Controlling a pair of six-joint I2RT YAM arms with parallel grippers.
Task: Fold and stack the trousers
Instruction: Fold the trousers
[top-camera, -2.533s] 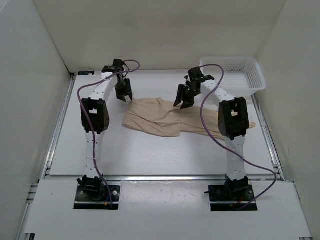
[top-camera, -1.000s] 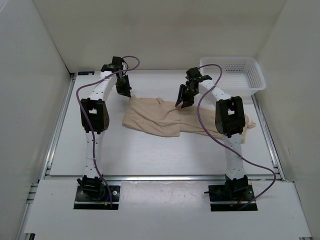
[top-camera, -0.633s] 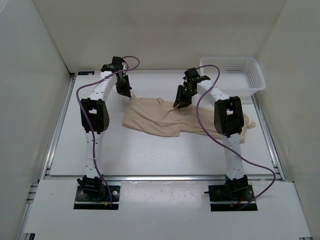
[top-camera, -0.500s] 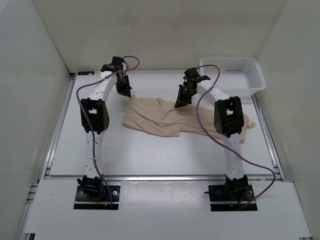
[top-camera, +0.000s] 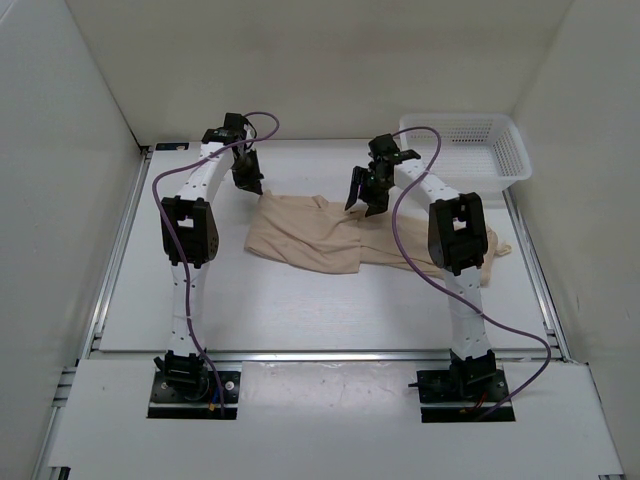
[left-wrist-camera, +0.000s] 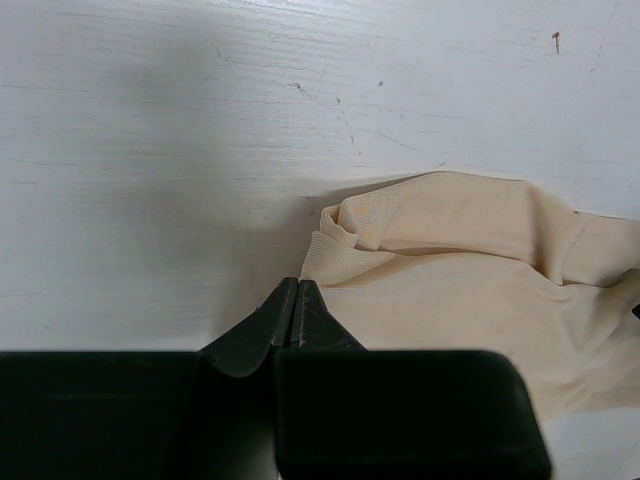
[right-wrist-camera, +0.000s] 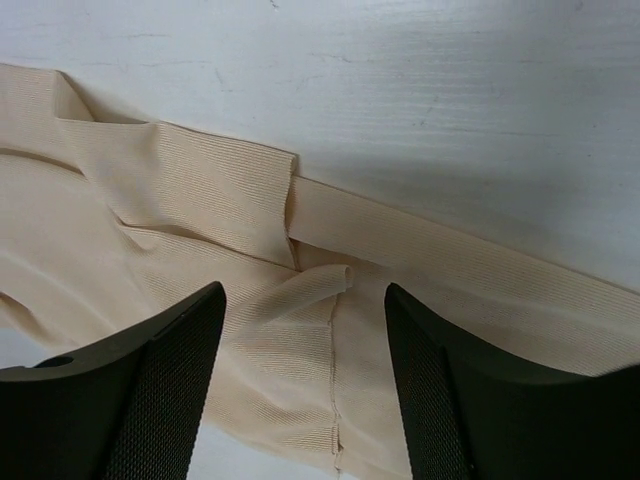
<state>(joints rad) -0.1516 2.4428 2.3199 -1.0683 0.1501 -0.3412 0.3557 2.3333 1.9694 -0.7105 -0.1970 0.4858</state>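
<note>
The light beige trousers (top-camera: 305, 236) lie crumpled on the white table, stretching right behind my right arm. My left gripper (top-camera: 250, 188) is shut at the trousers' far left corner. In the left wrist view its tips (left-wrist-camera: 297, 284) meet just at the edge of the fabric (left-wrist-camera: 450, 260), and no cloth shows between them. My right gripper (top-camera: 362, 203) is open and hovers over the trousers' far edge. In the right wrist view (right-wrist-camera: 303, 295) its jaws straddle a small raised fold and a seam of the fabric (right-wrist-camera: 200, 190) without touching it.
A white plastic mesh basket (top-camera: 470, 146) stands at the back right corner. White walls enclose the table on three sides. Bare white tabletop (top-camera: 300, 310) lies in front of the trousers.
My left gripper closed and shifted slightly back, then stayed still. My right gripper, narrow over the fabric half a second ago, now has its fingers spread apart.
</note>
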